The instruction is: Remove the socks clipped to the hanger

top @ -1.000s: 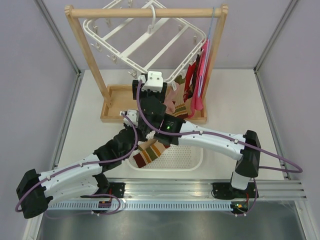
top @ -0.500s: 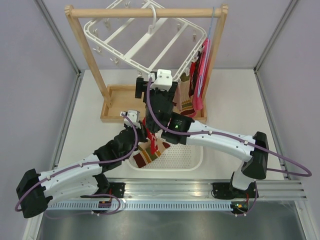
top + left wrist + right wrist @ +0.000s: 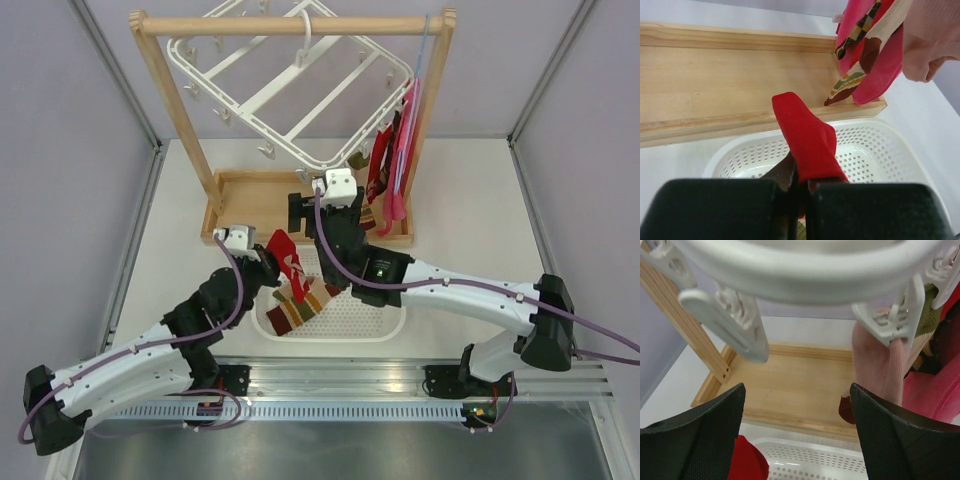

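As its jaws pinch a red sock (image 3: 807,137), the left gripper (image 3: 800,182) hangs over the basket (image 3: 880,132), apparently to drop it. The right gripper (image 3: 796,432), jaws wide, sits in front of the pink sock (image 3: 877,365) clipped to the hanger (image 3: 815,265).

End of red sock (image 3: 809,137) behind left gripper (image 3: 801,186)

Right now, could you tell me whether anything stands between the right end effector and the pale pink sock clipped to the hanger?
Nothing visible does. The open right end effector faces the pale pink sock, hanging from its clip on the hanger.
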Controlling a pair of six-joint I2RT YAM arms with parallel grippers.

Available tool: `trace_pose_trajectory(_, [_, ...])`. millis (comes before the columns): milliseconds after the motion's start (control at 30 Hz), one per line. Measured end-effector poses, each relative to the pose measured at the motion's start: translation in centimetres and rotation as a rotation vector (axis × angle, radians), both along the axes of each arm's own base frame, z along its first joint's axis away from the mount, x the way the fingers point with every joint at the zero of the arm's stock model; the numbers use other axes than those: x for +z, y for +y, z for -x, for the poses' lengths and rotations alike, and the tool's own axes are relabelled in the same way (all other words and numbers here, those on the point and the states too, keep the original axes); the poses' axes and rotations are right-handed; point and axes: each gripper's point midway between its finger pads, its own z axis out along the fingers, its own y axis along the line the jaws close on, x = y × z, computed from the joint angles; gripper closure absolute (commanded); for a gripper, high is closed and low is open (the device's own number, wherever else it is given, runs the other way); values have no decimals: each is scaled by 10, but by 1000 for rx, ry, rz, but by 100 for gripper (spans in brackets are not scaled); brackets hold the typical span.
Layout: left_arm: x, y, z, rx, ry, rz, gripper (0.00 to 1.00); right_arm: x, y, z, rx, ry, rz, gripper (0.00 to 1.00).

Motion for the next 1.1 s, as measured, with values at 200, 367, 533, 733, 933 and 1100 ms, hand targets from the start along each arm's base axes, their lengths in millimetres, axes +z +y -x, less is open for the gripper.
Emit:
trace_pose_trajectory(200, [-6, 2, 17, -76, 25, -17, 98, -45, -20, 12, 35, 51, 70, 11])
trace_pose_trajectory(367, [-22, -10, 36, -214, 84, -58, 98, -69, -60, 20, -28, 70, 126, 11])
trace_pose_trajectory(533, [-32, -26, 49, -329, 121, -79, 98, -64, -130, 20, -165, 56, 61, 10])
trace_pose_trajectory(733, [-51, -53, 58, -445, 169, -67, 98, -62, -205, 22, -311, 36, -25, 9])
trace_pose_trajectory(933, [-86, -83, 57, -492, 259, -108, 98, -71, -238, 19, -393, 46, -28, 8])
trace_pose_trajectory(1100, [-98, -121, 57, -515, 300, -162, 98, -88, -254, 8, -427, 89, 0, 8])
